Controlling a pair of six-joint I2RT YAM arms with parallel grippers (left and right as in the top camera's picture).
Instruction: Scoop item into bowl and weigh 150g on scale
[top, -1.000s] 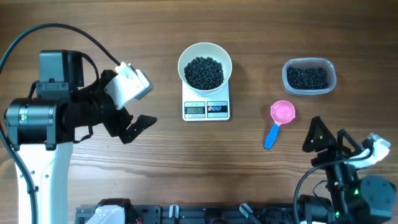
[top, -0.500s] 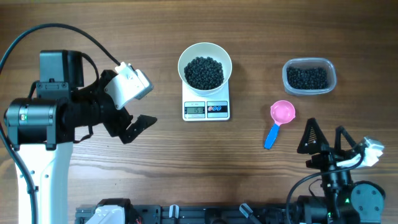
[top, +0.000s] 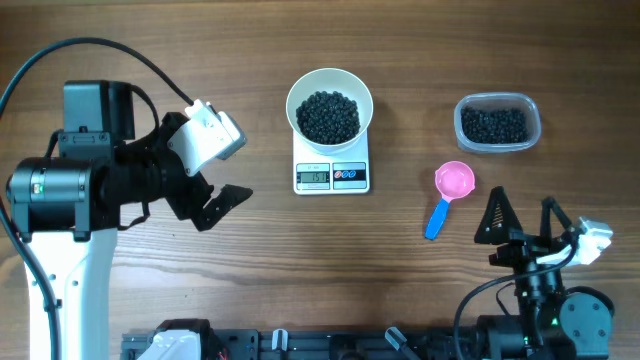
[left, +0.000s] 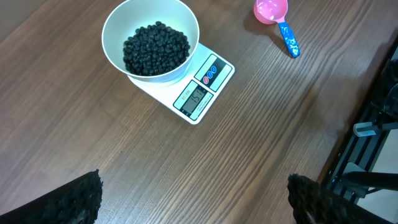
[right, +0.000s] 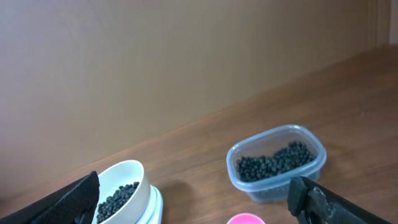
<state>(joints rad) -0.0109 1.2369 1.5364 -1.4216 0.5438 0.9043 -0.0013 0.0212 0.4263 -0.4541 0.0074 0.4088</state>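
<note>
- The beads (top: 329, 116) are tiny and loose, likely to roll; best carried by scoop (top: 449, 192).
- It looks light and stiff; take its blue handle (top: 436, 220).
- Both gape empty: left claw (left: 194, 204), right claw (top: 522, 222).

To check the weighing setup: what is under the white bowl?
The scale is under the bowl; only its front edge with display and buttons shows. The rest of its top is covered by the bowl.

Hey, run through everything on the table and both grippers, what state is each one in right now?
bowl, on the scale, filled with black beads
scale, switched on, display showing digits
tub, lidless, holding more beads
scoop, empty, lying on the table
left gripper, open, empty
right gripper, open, empty
</note>
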